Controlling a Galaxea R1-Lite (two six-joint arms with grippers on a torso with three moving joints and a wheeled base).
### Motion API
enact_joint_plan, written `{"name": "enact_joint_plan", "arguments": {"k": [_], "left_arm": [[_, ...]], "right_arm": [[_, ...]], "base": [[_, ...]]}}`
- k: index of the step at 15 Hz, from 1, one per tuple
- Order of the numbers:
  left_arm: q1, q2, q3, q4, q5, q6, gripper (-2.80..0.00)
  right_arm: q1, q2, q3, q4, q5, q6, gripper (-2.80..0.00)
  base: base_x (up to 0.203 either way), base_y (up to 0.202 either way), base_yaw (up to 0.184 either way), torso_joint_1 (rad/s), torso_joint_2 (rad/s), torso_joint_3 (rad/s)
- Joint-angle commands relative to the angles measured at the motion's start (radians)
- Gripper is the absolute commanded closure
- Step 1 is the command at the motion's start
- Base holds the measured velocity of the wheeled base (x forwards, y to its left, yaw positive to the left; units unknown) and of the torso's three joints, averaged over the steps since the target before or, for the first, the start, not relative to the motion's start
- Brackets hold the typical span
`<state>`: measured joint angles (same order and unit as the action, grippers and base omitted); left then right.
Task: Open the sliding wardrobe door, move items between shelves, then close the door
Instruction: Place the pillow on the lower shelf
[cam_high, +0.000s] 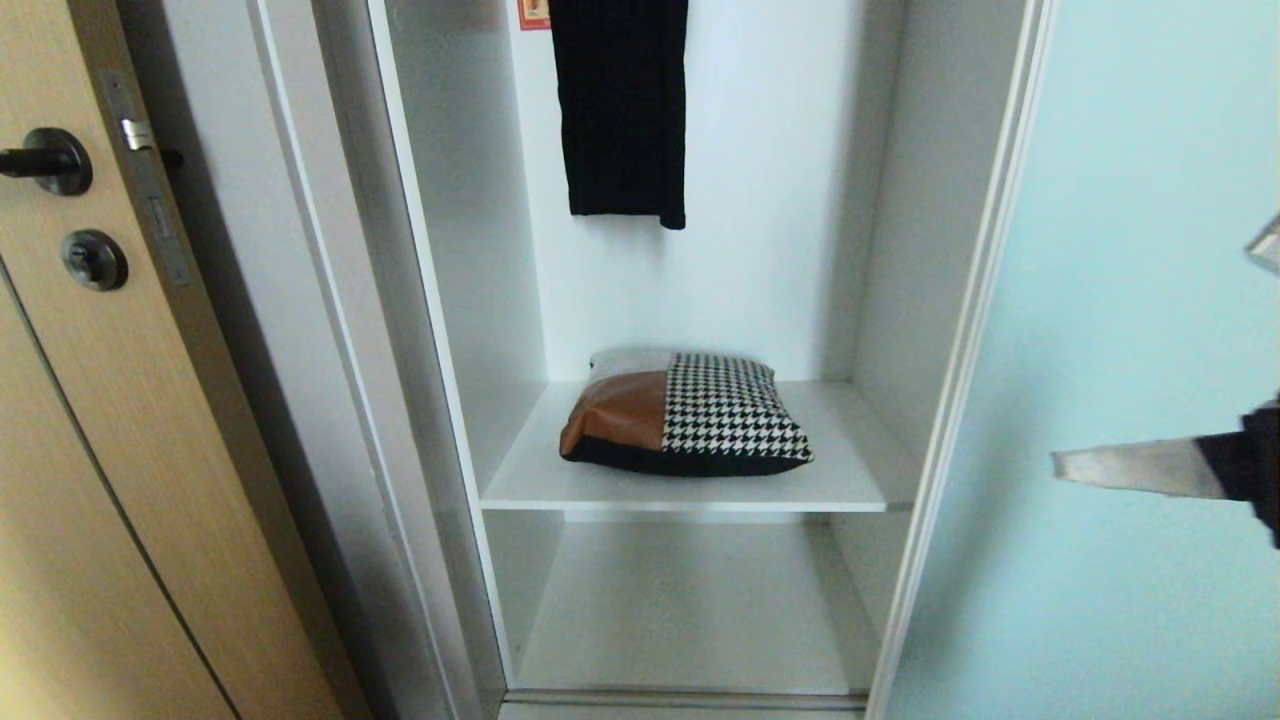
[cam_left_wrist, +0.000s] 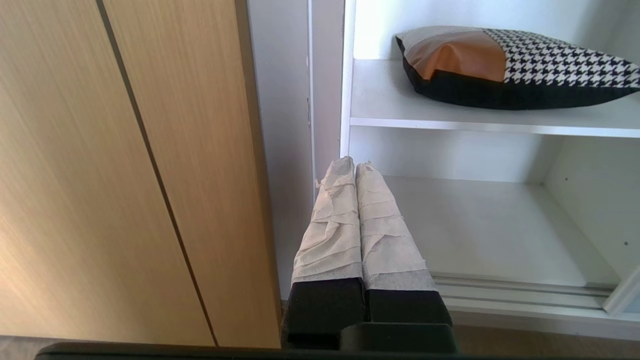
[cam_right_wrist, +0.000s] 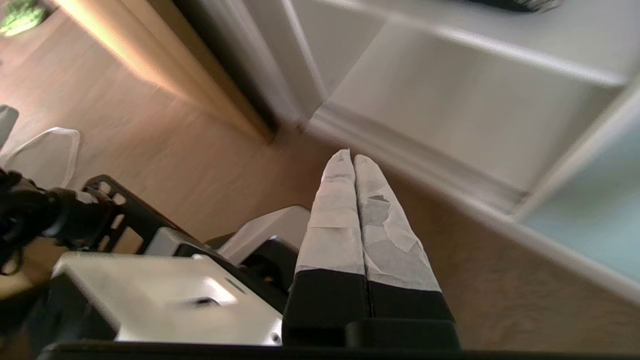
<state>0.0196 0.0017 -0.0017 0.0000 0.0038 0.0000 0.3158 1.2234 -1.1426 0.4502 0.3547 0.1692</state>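
Sliding wardrobe door (cam_high: 1130, 330) stands aside at right; bay open. Cushion bag (cam_high: 686, 415) lies on upper shelf (cam_high: 850, 470); lower shelf (cam_high: 690, 610) bare. Right gripper (cam_high: 1075, 465) in front of door glass, fingers pressed together, empty. Left gripper (cam_left_wrist: 354, 165) low, closed. I judge transfer step next: I must part jaws, reach bag.

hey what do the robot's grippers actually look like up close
Both match. The left gripper and the right gripper each have two long tapering fingers wrapped in wrinkled off-white tape, patchy and torn on the right one, rising from squared black bases on a black mount. No cables or markings are visible on either.
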Motion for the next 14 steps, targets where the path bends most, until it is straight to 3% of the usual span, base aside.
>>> {"name": "enact_joint_plan", "arguments": {"k": [1, 8, 11, 12, 14], "left_arm": [[0.000, 0.001, 0.000, 0.000, 0.000, 0.000, 0.00], [0.000, 0.001, 0.000, 0.000, 0.001, 0.000, 0.00], [0.000, 0.001, 0.000, 0.000, 0.000, 0.000, 0.00], [0.000, 0.001, 0.000, 0.000, 0.001, 0.000, 0.00], [0.000, 0.001, 0.000, 0.000, 0.001, 0.000, 0.00]], "right_arm": [[0.036, 0.183, 0.008, -0.065, 0.003, 0.030, 0.00], [0.106, 0.540, -0.023, -0.275, -0.006, 0.143, 0.00], [0.113, 0.720, -0.114, -0.341, -0.057, 0.198, 0.00], [0.116, 0.776, -0.180, -0.351, -0.079, 0.234, -2.80], [0.115, 0.861, -0.285, -0.359, -0.103, 0.286, -2.80]], "base": [[0.000, 0.000, 0.000, 0.000, 0.00, 0.000], [0.000, 0.000, 0.000, 0.000, 0.00, 0.000], [0.000, 0.000, 0.000, 0.000, 0.00, 0.000], [0.000, 0.000, 0.000, 0.000, 0.00, 0.000], [0.000, 0.000, 0.000, 0.000, 0.00, 0.000]]}}
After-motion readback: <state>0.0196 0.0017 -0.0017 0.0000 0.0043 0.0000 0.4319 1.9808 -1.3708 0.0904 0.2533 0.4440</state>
